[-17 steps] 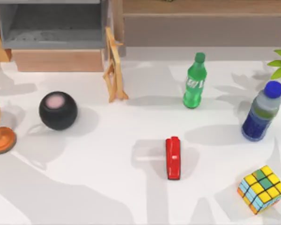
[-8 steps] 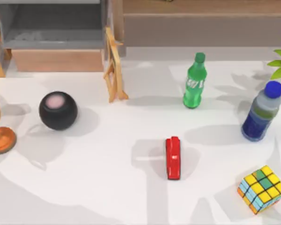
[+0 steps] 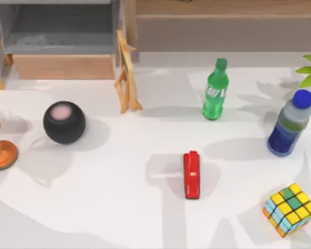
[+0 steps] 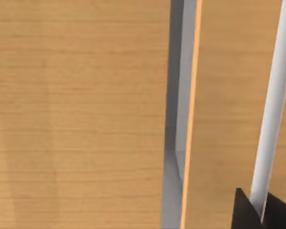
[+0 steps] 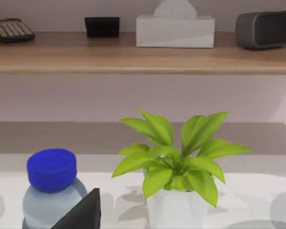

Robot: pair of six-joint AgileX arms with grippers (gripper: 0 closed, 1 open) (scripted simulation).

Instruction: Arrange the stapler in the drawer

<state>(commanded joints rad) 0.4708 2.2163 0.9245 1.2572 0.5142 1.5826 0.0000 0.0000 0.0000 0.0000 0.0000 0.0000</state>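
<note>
The red stapler (image 3: 192, 175) lies flat on the white table (image 3: 119, 181), well apart from the open drawer (image 3: 62, 66). It looks small, hard and light, best pinched across its narrow middle. How the grippers stand cannot be told.

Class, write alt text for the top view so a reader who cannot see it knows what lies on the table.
A small bright red stapler lies near the middle of a white table, apart from the open grey drawer with a tan wooden front at the far left. Around it stand a green bottle, a blue-capped bottle, a black ball and a multicoloured puzzle cube.
</note>
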